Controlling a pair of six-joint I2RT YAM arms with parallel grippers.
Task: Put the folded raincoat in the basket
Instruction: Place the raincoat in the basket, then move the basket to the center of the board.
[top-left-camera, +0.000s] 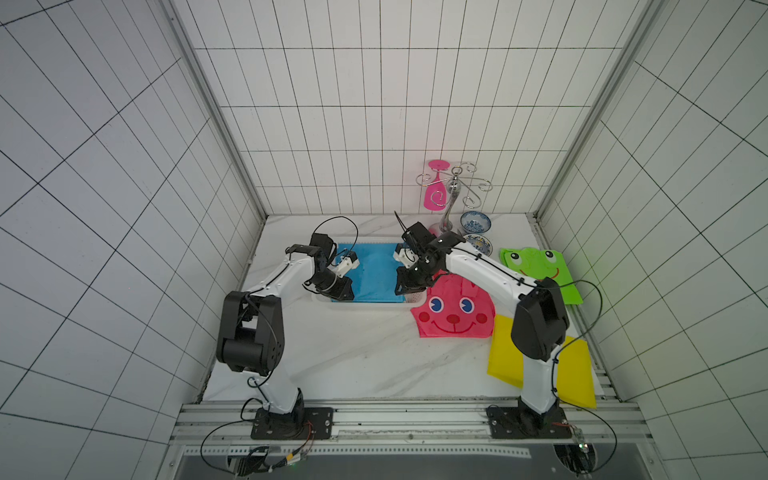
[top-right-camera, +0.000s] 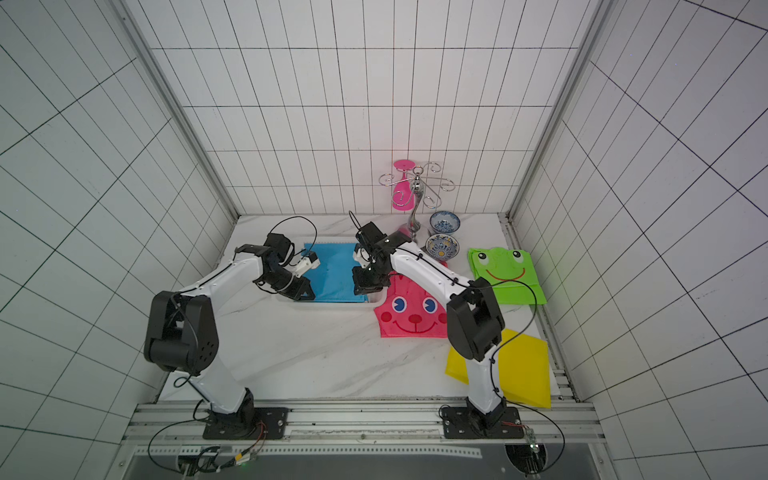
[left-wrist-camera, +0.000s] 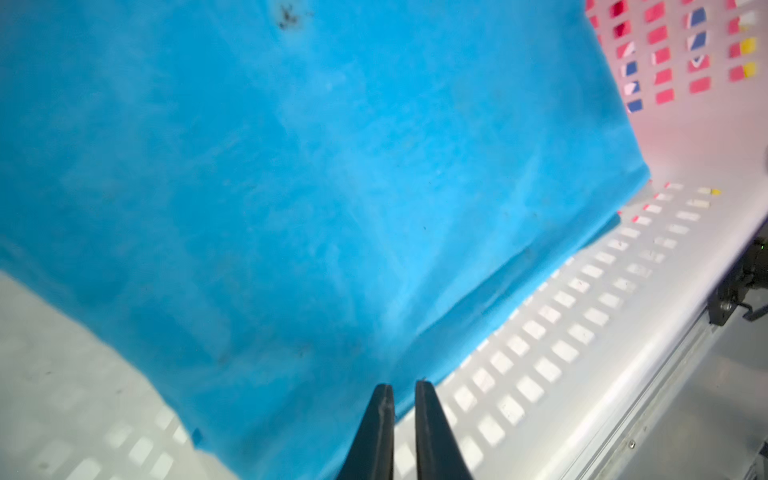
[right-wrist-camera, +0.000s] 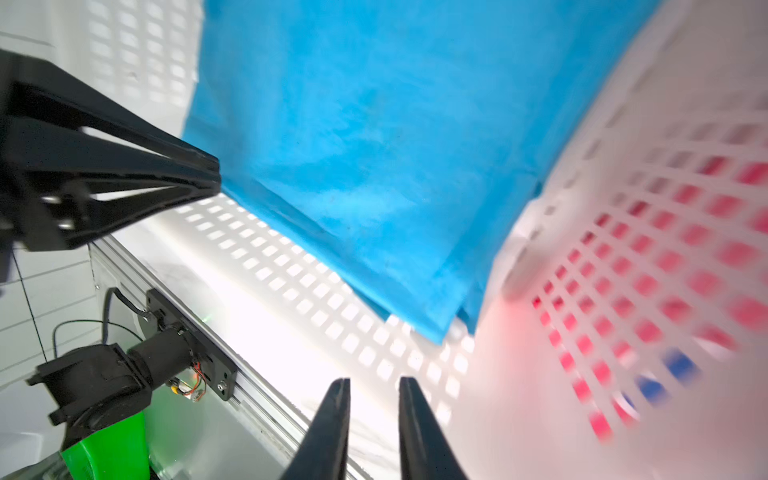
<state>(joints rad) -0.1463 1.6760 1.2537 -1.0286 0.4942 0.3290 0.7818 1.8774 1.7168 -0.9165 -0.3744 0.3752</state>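
Observation:
The folded raincoat (top-left-camera: 374, 270) (top-right-camera: 332, 270) is plain blue and lies flat inside the white perforated basket (top-left-camera: 365, 306) (top-right-camera: 328, 306) at the middle of the table. My left gripper (top-left-camera: 349, 296) (left-wrist-camera: 404, 384) is low at the raincoat's near left corner, its jaws a narrow gap apart with no cloth pinched. My right gripper (top-left-camera: 400, 291) (right-wrist-camera: 374, 380) is at the near right corner, slightly open over the basket's mesh wall (right-wrist-camera: 415, 353), with nothing between its fingers. The raincoat (left-wrist-camera: 291, 187) (right-wrist-camera: 395, 145) fills most of the left wrist view.
A pink rabbit-face raincoat (top-left-camera: 453, 311) touches the basket's right end. A green frog raincoat (top-left-camera: 540, 270) and a yellow folded one (top-left-camera: 577, 370) lie further right. Two blue-patterned bowls (top-left-camera: 476, 222) and a metal rack (top-left-camera: 455, 195) holding a pink glass (top-left-camera: 436, 187) stand at the back.

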